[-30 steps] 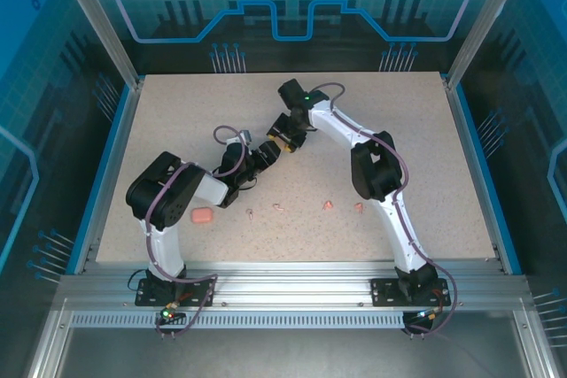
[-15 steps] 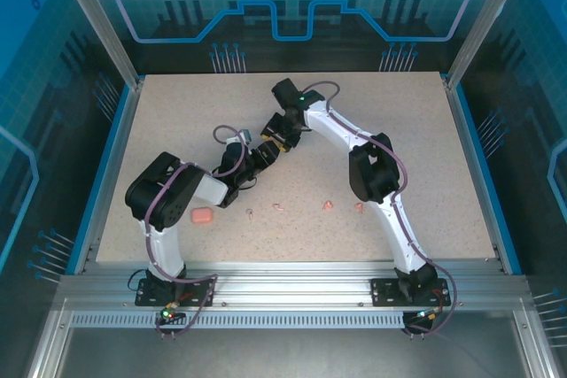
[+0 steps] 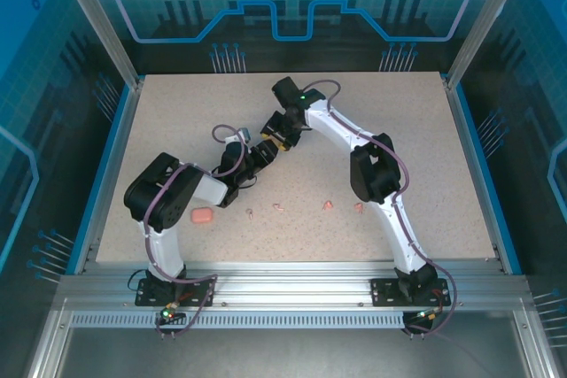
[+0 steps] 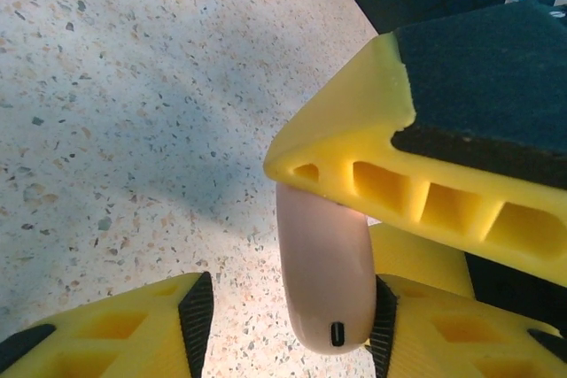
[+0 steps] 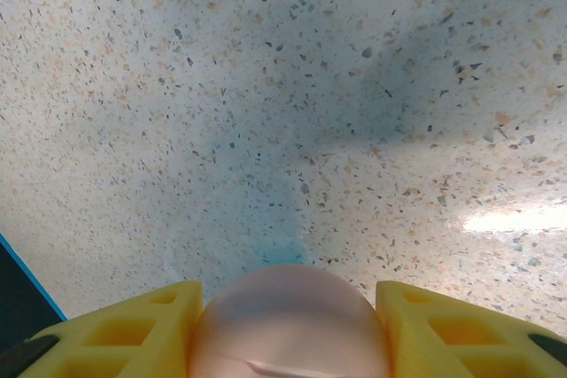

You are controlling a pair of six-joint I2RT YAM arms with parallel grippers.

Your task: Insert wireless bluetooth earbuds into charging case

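**Right hand** (image 5: pixel 288 294): clamped on the round pink case (image 5: pixel 288 325), above the table (image 3: pixel 177 112). **Left hand** (image 4: pixel 288 316): fingers apart on either side of the same case, with one pad (image 4: pixel 383 325) touching it and the other standing clear. Four earbuds (image 3: pixel 279 207) lie in a loose row on the table nearer the arm bases, apart from both hands. A rounded-rectangular pink case (image 3: pixel 202 216) lies left of them.

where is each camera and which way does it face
top external: above and behind, looking down at the table; left arm, right arm show.
left wrist: on the left arm, looking past the left gripper at a pink case.
right wrist: on the right arm, facing the table past the right gripper.
shared: both wrist views catch the pink case.
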